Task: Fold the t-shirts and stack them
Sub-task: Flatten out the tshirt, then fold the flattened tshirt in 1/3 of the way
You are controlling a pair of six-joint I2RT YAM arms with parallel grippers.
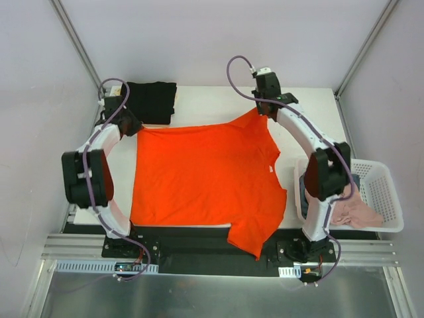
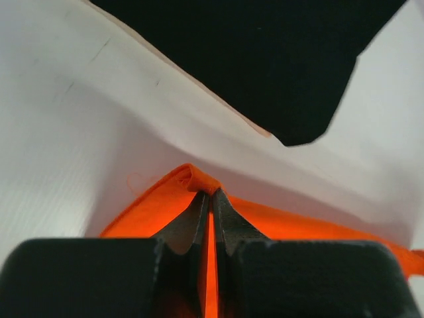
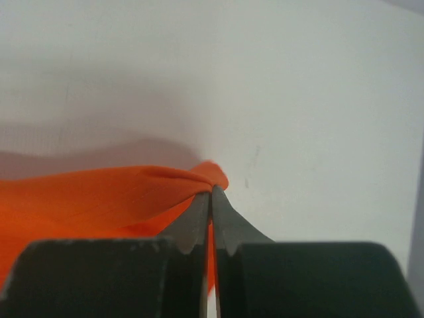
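At the upper edge of the bright orange-red cloth t-shirt [image 1: 205,175], spread mid-frame on the white table [image 1: 311,106], the left gripper [image 2: 212,193] and right gripper [image 3: 212,187] hold jaws clamped on its corners, likely to keep it taut for folding.

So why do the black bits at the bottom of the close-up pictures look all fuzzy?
Left wrist view: the left gripper sits close to the lens, so it blurs; the edge of the black t-shirt is soft too. Right wrist view: the right gripper is fuzzy likewise, and a grey shadow lies on the table beyond the orange t-shirt. Top external view: everything looks sharp, evenly lit.
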